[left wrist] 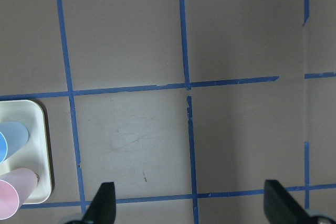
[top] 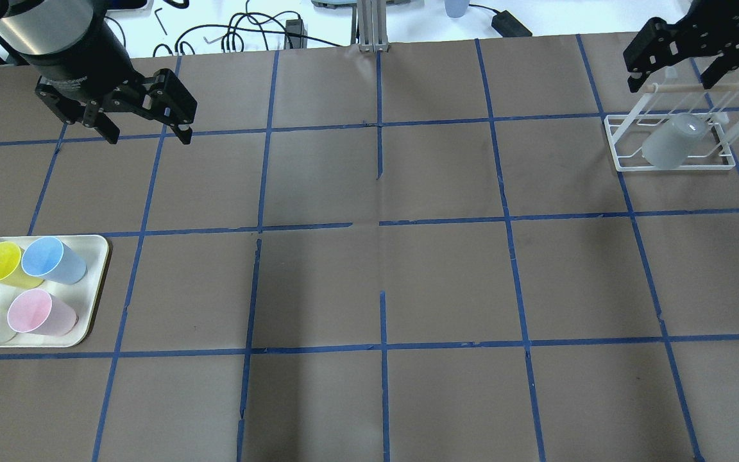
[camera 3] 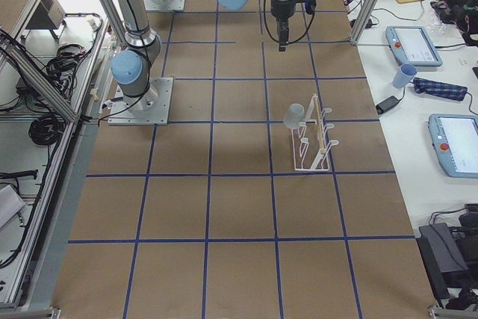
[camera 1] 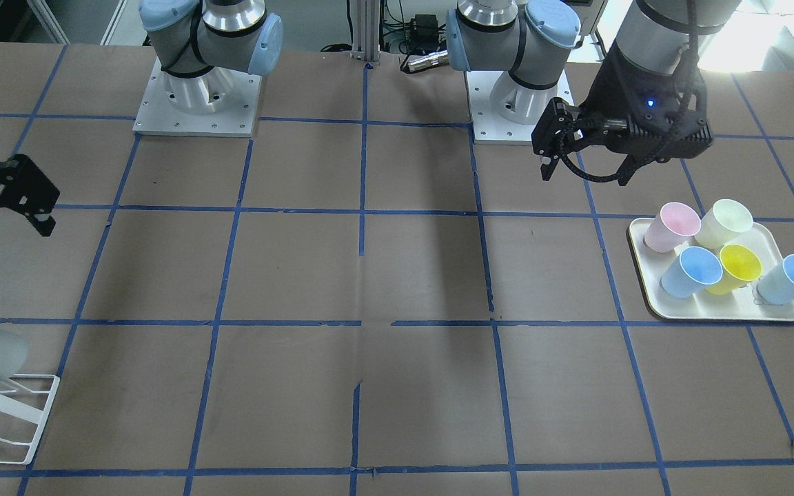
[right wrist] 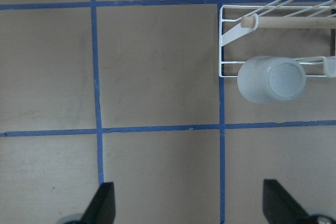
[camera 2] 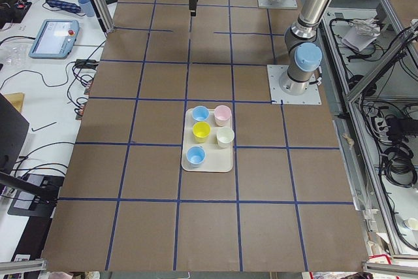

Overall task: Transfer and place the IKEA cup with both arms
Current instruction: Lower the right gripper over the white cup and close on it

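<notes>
Cup (right wrist: 271, 79) base-up on rack (right wrist: 221, 51), clearest from R wrist; L gripper (top: 149, 135), R gripper (right wrist: 191, 203) both spread apart

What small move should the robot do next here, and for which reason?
Probably move the right claw down to grasp the cup: the IKEA cup sits bottom-up on the white rack, while the left claw and right claw are open, empty and apart from it.

- left arm (camera 1: 500, 34), right arm (camera 1: 218, 41): silver-grey tubes, light-blue joint caps (camera 1: 265, 45)
- square metal base plates (camera 1: 156, 120), screw holes along the edges
- left gripper (top: 148, 135), right gripper (top: 668, 77): black, two-fingered
- left wrist: blue light (camera 1: 650, 103), black cable (camera 1: 692, 48)
</notes>
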Robot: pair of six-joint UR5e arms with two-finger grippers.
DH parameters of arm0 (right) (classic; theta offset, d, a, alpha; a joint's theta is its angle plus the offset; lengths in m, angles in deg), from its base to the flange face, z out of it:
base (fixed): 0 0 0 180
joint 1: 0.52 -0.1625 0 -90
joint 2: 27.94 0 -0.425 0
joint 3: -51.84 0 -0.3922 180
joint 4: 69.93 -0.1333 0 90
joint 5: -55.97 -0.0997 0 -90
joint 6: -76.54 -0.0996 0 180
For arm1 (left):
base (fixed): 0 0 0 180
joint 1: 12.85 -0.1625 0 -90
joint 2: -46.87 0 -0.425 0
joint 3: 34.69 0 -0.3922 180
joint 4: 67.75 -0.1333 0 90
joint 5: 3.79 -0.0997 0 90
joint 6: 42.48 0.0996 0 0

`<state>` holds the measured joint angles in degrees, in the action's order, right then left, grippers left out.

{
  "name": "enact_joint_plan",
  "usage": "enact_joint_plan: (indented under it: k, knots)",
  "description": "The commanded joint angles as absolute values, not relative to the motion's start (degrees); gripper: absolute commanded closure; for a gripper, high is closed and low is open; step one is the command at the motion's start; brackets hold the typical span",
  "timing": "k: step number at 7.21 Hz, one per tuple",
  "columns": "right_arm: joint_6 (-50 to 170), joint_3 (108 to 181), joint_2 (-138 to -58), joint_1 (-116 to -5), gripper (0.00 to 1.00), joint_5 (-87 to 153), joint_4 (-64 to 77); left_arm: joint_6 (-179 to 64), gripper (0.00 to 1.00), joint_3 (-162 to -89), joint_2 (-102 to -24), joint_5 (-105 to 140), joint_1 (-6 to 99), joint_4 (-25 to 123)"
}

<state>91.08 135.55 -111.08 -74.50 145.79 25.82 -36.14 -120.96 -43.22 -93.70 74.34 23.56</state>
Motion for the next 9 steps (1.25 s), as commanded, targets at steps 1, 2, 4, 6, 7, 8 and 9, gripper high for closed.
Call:
enact_joint_plan:
  k: [1, 2, 4, 6, 7, 8, 9]
  knots:
    - [95.93, 133.94, -106.88, -70.41, 0.00, 145.70, 26.66, -36.07, 0.00, -121.09, -43.31, -93.70, 74.34, 23.39]
    - [99.53, 133.76, -104.60, -68.74, 0.00, 145.70, 29.19, -36.06, 0.00, -121.35, -43.13, -93.70, 74.42, 23.30]
    - [105.51, 133.58, -100.56, -64.96, 0.00, 145.44, 32.45, -36.15, 0.00, -121.00, -43.13, -93.70, 74.42, 23.30]
    - [107.21, 133.49, -98.70, -63.63, 0.00, 145.44, 32.90, -36.07, 0.00, -121.35, -43.13, -93.61, 74.42, 23.30]
    - [107.13, 133.76, -98.00, -63.63, 0.00, 145.44, 33.08, -36.15, 0.00, -121.26, -43.13, -93.52, 74.42, 23.30]
    - [106.78, 134.02, -96.86, -63.63, 0.00, 145.61, 33.25, -36.07, 0.00, -121.44, -43.13, -93.44, 74.42, 23.30]
    - [106.43, 134.20, -95.89, -63.63, 0.00, 145.27, 33.26, -36.15, 0.00, -121.53, -43.13, -93.44, 74.42, 23.21]
